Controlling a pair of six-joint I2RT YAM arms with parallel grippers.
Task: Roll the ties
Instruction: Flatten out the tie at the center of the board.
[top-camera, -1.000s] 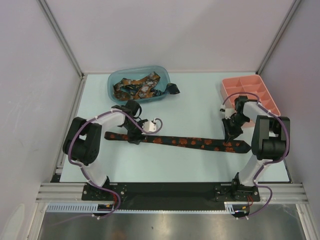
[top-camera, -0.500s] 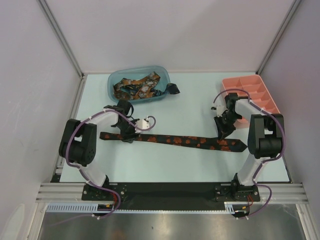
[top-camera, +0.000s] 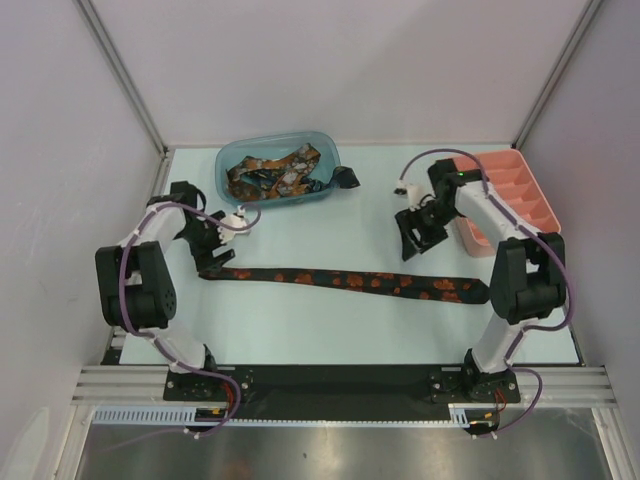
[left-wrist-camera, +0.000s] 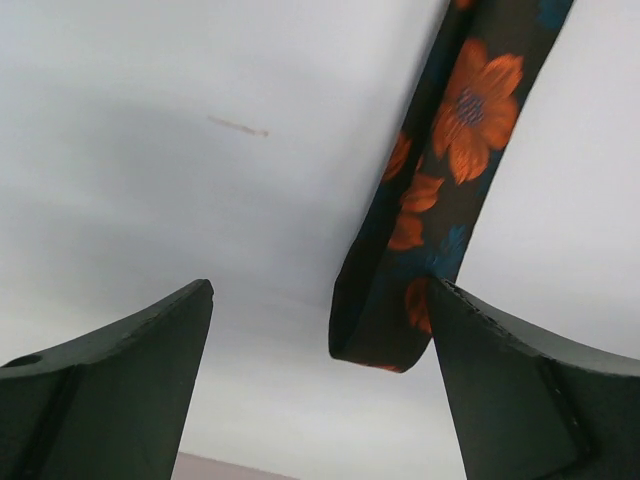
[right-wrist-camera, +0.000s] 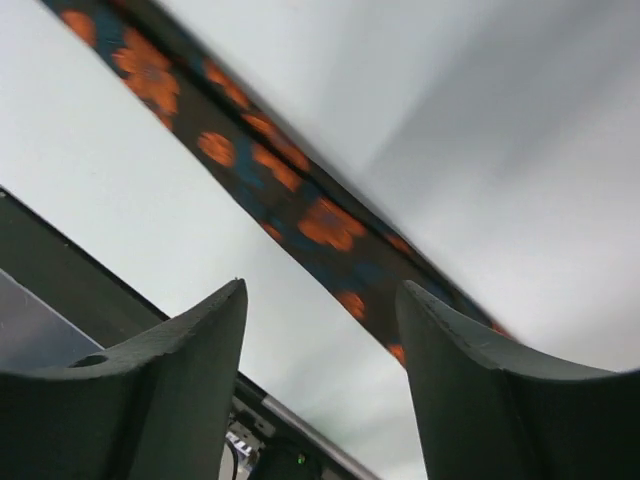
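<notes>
tie (top-camera: 345, 281) lies flat and straight, a long strip across the middle of the overhead frame, narrow end at centre-left, wide pointed end at centre-right. more ties sit heaped in the blue bin (top-camera: 226, 176) at upper centre. the pink tray (top-camera: 522, 178) at upper right looks to hold nothing, though its near cells are partly hidden by the arm.

left gripper (top-camera: 213, 255): fingers spread wide, nothing between them gripped. in the left wrist view the tie's narrow end sits low in the frame, between the two fingers and close against the right-hand one; whether that finger touches the cloth cannot be told from here.

right gripper (top-camera: 411, 234): fingers apart, empty. in the overhead view it hangs above the strip's right half, toward the upper side of it and off the cloth. in the right wrist view the tie runs diagonally from upper left to lower right beyond the fingertips.

step in hand, as judged: strip is laid out, roll not yet begun. the narrow end looks the natural start.

to do it well: centre the left fingers over the narrow tip so both edges are caught, pinch low, and turn the tip over onto the strip in a tight first fold. the right gripper is best pressed onto the cloth further along, to keep the strip from dragging or skewing as the roll builds.
</notes>
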